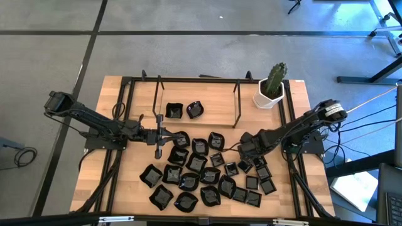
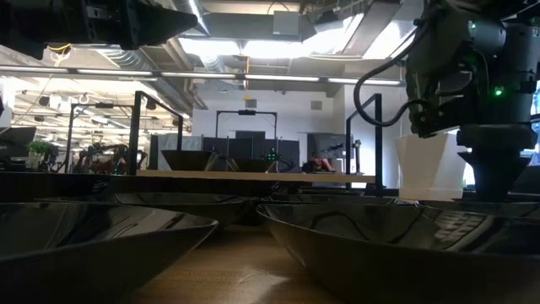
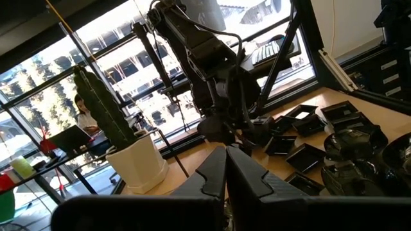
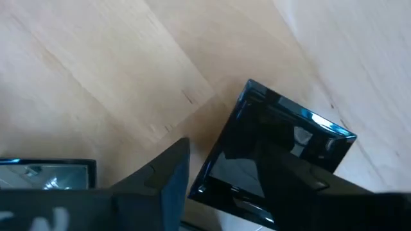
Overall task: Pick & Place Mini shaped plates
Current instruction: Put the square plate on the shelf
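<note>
The right hand is down among the square plates, fingers spread astride the rim of one square plate, grip not visibly closed; its fingertips are in view; the left hand is clenched, empty, above the desk; plates crowd the desk's front; two lie on the raised board between the frames; the pot stands behind.

Glossy black mini shaped plates — pale wood-grain table, white pot.
</note>
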